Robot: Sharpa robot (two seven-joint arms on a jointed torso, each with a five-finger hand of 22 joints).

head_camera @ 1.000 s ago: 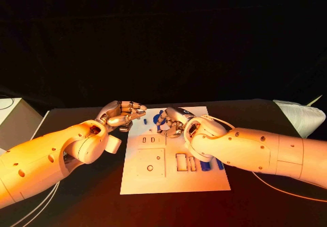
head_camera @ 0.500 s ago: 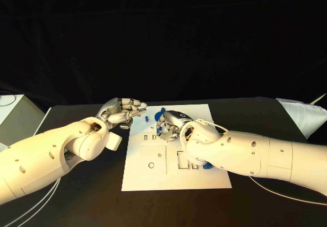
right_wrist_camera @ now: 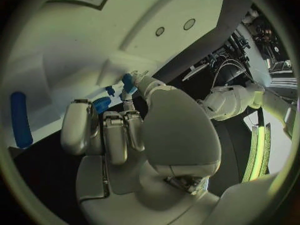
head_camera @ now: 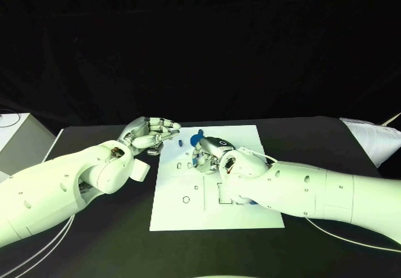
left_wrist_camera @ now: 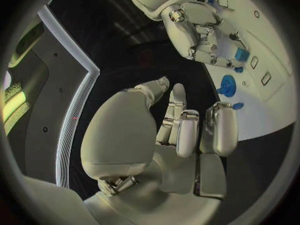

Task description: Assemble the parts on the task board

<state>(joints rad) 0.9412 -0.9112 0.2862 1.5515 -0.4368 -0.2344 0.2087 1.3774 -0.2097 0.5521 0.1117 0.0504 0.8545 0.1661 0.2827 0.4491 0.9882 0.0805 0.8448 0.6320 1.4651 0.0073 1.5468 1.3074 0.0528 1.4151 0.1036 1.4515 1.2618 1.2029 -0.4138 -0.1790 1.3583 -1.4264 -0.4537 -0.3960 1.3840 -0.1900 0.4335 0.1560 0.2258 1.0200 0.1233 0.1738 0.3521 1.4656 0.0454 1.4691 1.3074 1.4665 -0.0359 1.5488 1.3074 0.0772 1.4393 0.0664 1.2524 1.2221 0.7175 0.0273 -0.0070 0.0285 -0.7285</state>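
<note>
- Right hand [head_camera: 212, 154]: seen over the upper middle of the white rectangular task board [head_camera: 251, 214], fingers curled together around a small blue block-shaped part [left_wrist_camera: 241, 54], which is pinched at the fingertips just above the board surface.
- Left hand [head_camera: 151, 134]: held beside the board's upper left corner, over the black table [head_camera: 100, 243]; fingers are bent inward and nothing is seen in them.
- Task board: laid flat in the middle of the table, with rectangular slots and round holes cut in its face.
- Blue round knob-like part [left_wrist_camera: 227, 85]: stood near the board's upper edge, between the two hands.
- Blue cylindrical peg [right_wrist_camera: 20, 119]: laid flat on the board, apart from the right hand.
</note>
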